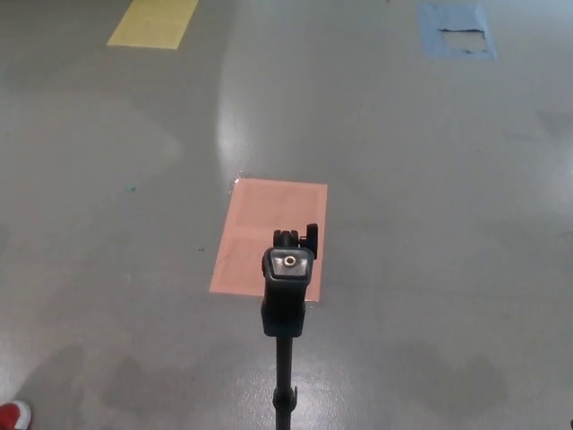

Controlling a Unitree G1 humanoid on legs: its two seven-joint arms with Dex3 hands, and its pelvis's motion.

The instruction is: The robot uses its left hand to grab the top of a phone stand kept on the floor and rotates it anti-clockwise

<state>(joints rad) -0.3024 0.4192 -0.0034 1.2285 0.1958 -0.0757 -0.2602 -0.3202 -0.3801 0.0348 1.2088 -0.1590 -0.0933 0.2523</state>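
A black phone stand (286, 296) rises from the floor in the lower middle of the head view. Its top mount, with a small round screw (290, 262) facing up, sits over a pale orange rectangle on the floor (260, 224). A small knob sticks out at the mount's upper right. The pole (284, 385) runs down out of the frame's bottom edge. Neither of my hands shows in the picture.
The grey floor (430, 296) spreads all round the stand. A yellow rectangle (154, 21) is marked at the far left, a blue one (457, 30) at the far right. A red shoe tip (12, 416) shows at the bottom left corner.
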